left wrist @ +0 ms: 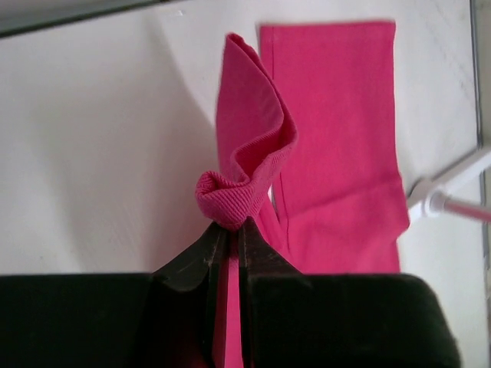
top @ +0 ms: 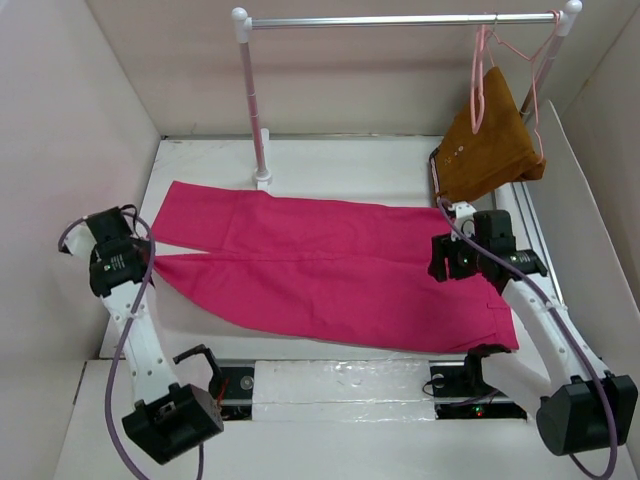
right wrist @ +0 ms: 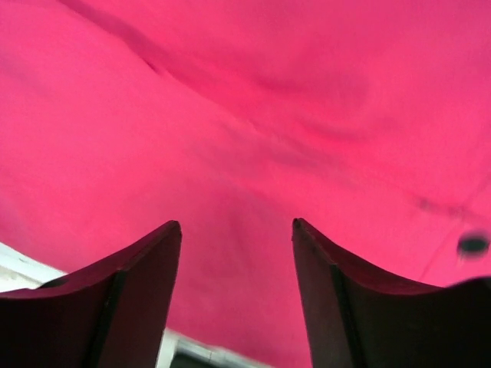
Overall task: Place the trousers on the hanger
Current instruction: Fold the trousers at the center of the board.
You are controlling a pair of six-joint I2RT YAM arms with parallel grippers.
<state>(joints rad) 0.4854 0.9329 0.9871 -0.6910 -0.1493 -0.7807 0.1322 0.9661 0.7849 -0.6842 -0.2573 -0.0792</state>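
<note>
We see the trousers (top: 330, 270) spread flat on the white worktop (top: 350, 165), legs towards the left arm. Our left claw (left wrist: 230, 228) is clamped tight on a bunched leg hem. Our right claw (right wrist: 235, 224) stands open just over the waist end, holding nothing. The hanger (top: 481, 85) hangs on the rail (top: 400, 20), far right

Bright, even diffuse light, shadows soft. Slight glare on shiny strip (top: 340, 380) at worktop (top: 350, 165) near edge. Right wrist view blurry, trousers (right wrist: 253, 115) out of focus; left wrist sharp.
</note>
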